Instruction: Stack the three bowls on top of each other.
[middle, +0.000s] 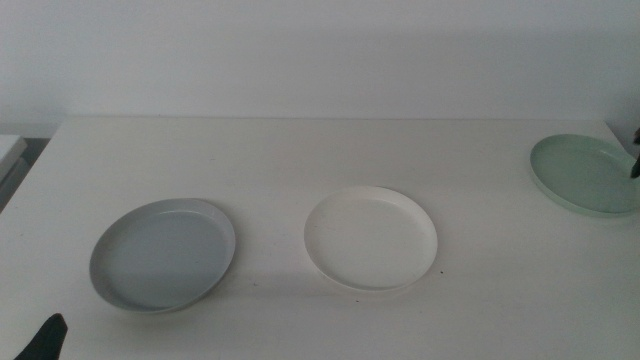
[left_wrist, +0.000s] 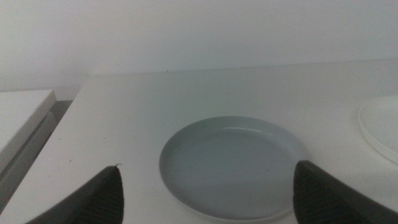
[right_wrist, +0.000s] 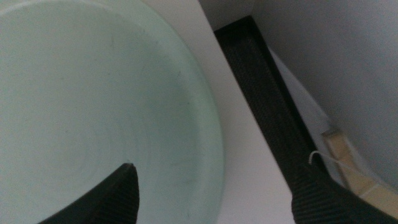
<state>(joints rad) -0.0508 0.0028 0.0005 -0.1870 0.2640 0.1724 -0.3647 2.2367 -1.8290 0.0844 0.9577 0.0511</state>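
Stacking not yet begun: all three bowls lie apart on the table (middle: 300, 160).
The right gripper (right_wrist: 211, 193), jaws apart, straddles the mint green bowl (right_wrist: 93, 99) at its rim; the left gripper (left_wrist: 208, 199), also spread, hovers just short of the grey-blue bowl (left_wrist: 233, 165), with the white bowl (middle: 370, 238) beyond it.
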